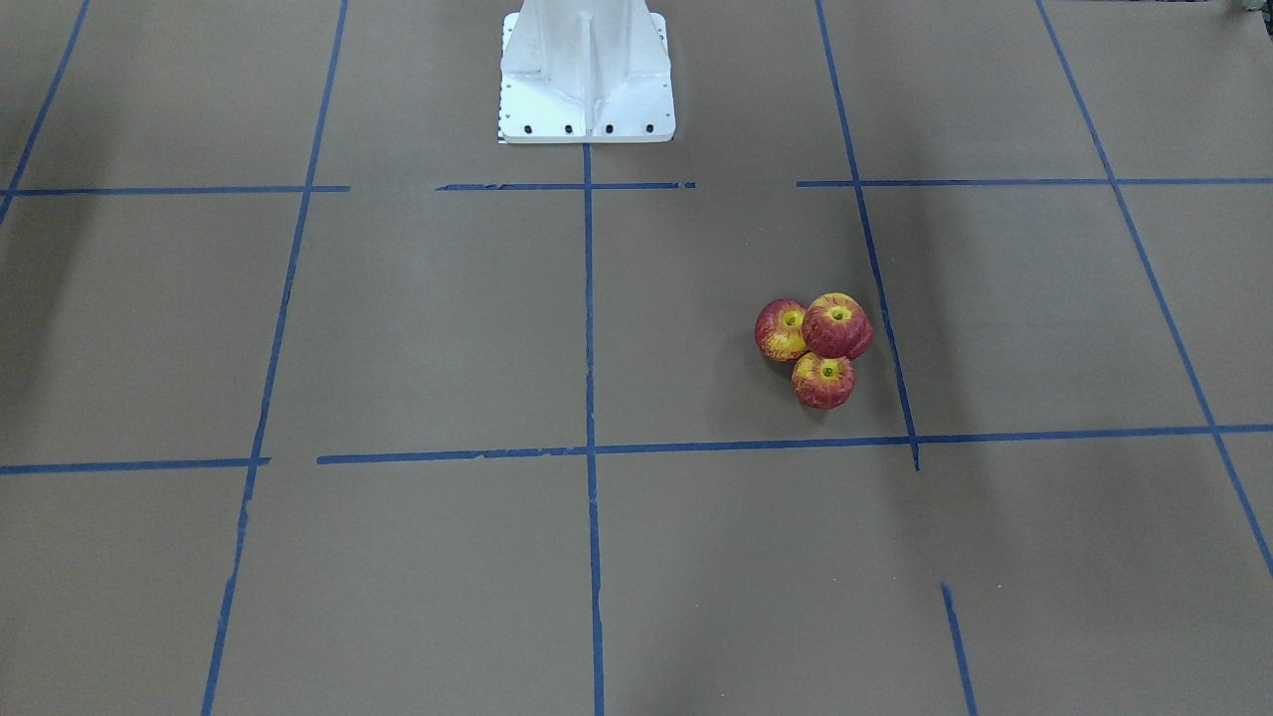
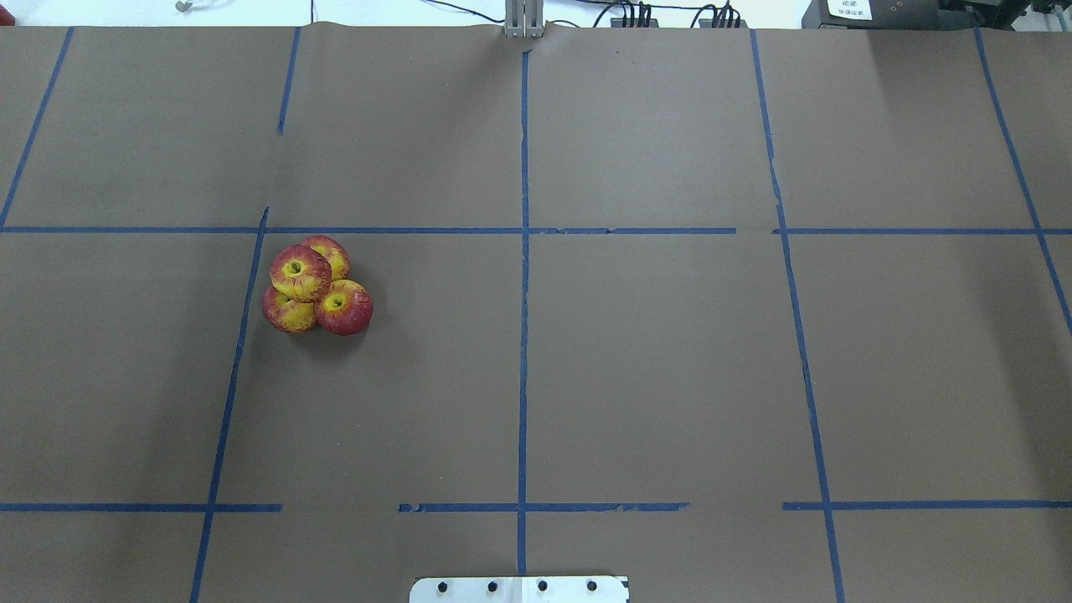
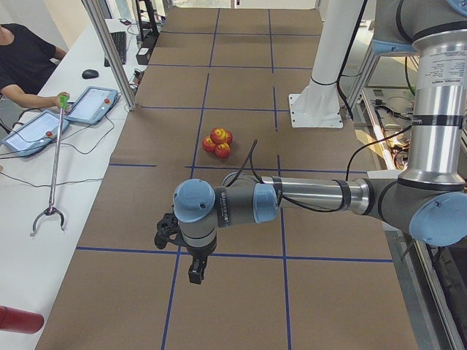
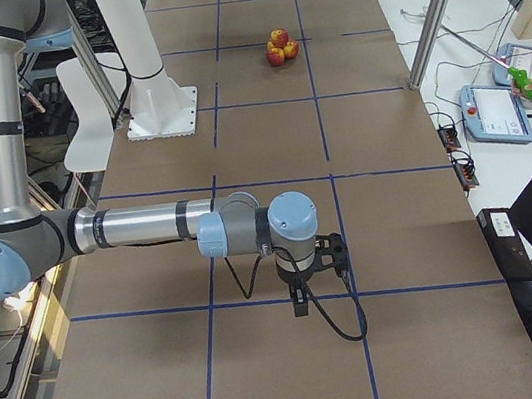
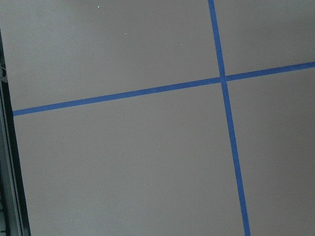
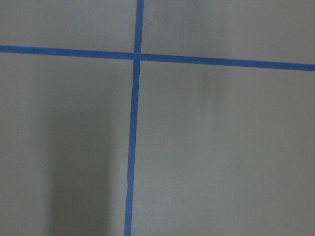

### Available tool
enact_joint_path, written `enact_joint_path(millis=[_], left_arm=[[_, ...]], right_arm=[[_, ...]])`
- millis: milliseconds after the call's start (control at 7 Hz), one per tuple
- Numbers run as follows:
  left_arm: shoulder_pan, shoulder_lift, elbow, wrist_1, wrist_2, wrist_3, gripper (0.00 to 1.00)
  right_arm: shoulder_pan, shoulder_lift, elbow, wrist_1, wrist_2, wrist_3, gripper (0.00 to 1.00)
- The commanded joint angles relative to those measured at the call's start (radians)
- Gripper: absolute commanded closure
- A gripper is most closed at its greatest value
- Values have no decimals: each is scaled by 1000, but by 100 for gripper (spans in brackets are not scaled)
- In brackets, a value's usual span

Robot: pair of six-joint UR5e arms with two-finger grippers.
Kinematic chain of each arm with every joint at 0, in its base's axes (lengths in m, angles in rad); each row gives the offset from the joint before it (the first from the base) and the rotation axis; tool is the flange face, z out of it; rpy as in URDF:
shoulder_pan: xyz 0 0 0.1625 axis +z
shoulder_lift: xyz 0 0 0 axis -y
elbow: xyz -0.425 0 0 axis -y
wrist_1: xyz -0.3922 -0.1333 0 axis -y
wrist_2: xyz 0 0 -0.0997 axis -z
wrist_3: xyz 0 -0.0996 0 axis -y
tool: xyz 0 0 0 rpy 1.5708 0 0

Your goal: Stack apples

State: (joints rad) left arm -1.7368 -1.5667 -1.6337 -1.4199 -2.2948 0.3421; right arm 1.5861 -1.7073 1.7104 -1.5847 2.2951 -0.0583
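Exterior left view has the left gripper hanging well above the table, pointing down near a blue tape line, with nothing held or touched. Whether its jaws are apart or together I cannot tell from this side angle, and no other view shows it. Exterior right view has the right gripper in a like pose at the other end of the table, also pointing down over a tape line and holding nothing. I cannot tell how its jaws stand either. Both wrist cameras see brown table paper and crossing tape, and the left one also sees the table's edge and a metal rail. The apples sit in a tight cluster on the robot's left half, well apart from both grippers, inside one taped square and just beside its outer line. Three lie on the table touching each other, and the top apple rests on them, so it hides much of the cluster's middle. In the front-facing view only three show, the top apple covering one behind it. Each is red with yellow streaks, its yellow-green stem dimple facing roughly up. The white base stands at the table's robot side, well apart from the fruit.
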Motion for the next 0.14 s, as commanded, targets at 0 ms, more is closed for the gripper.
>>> enact_joint_path(millis=[0], left_arm=[[0, -6, -5, -2, 0, 0, 0]], right_arm=[[0, 0, 0, 0, 1, 0, 0]])
